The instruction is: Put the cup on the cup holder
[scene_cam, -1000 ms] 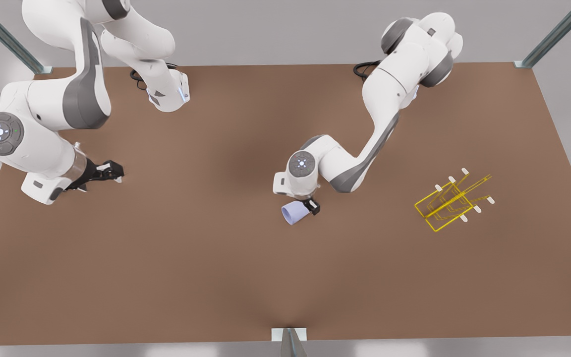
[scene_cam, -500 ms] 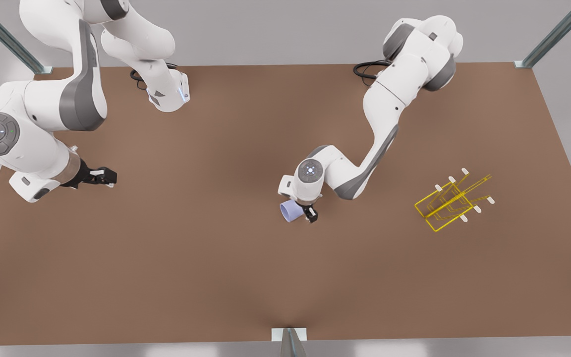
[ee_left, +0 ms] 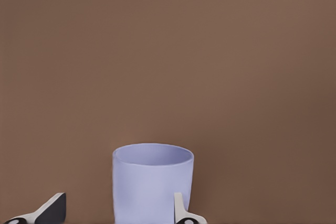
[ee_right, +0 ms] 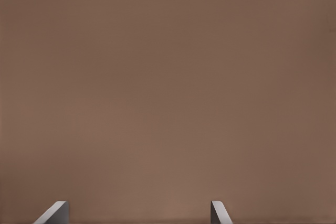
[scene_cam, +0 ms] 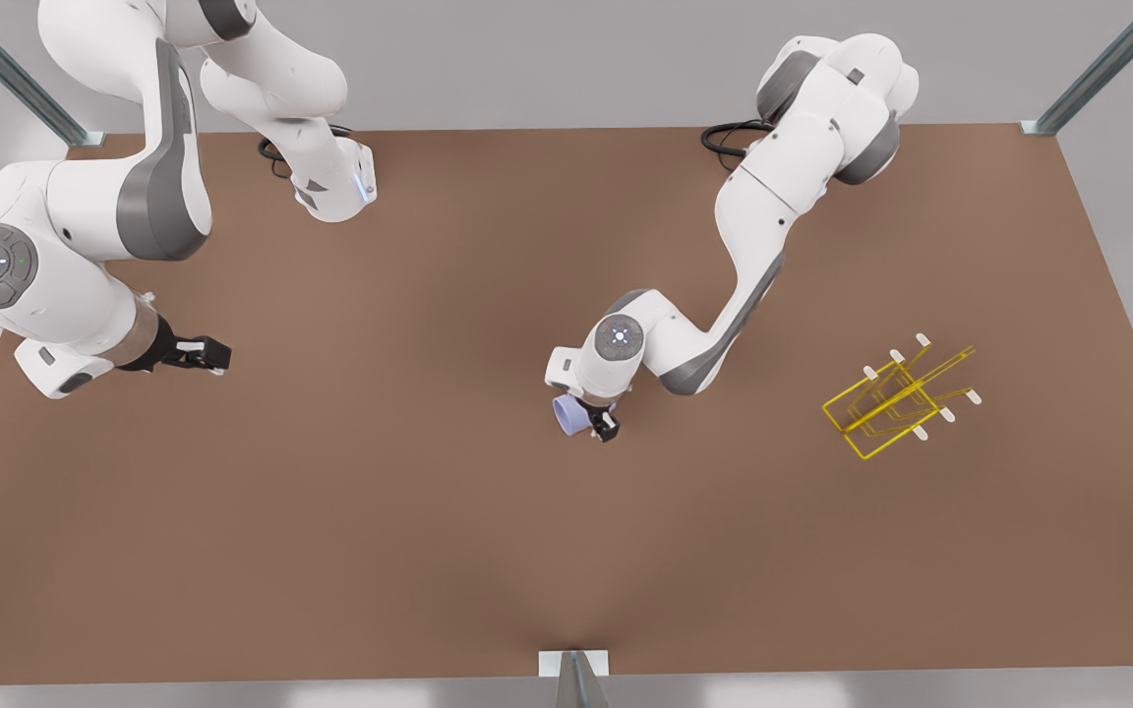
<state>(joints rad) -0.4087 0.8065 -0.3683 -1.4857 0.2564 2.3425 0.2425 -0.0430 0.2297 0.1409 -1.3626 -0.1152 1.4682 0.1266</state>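
Note:
The lavender cup [scene_cam: 569,415] is near the table's middle, in my left gripper [scene_cam: 594,421], which is open around the cup. In the left wrist view the cup [ee_left: 152,182] stands between the fingers, one fingertip [ee_left: 180,208] against its wall, its open mouth pointing away from the wrist. The yellow wire cup holder [scene_cam: 891,403] with white-tipped prongs lies on the table toward the front view's right, well apart from the cup. My right gripper [scene_cam: 212,354] waits open at the front view's left, its fingers [ee_right: 55,212] over bare table.
The brown table [scene_cam: 429,551] spreads wide between the cup and the holder. Metal frame posts [scene_cam: 1098,69] stand at the back corners, and a bracket [scene_cam: 574,669] sits at the middle of the front edge.
The left wrist has turned, swinging the cup round and a little toward the front view's left. The right arm has drawn its gripper back toward the front view's left.

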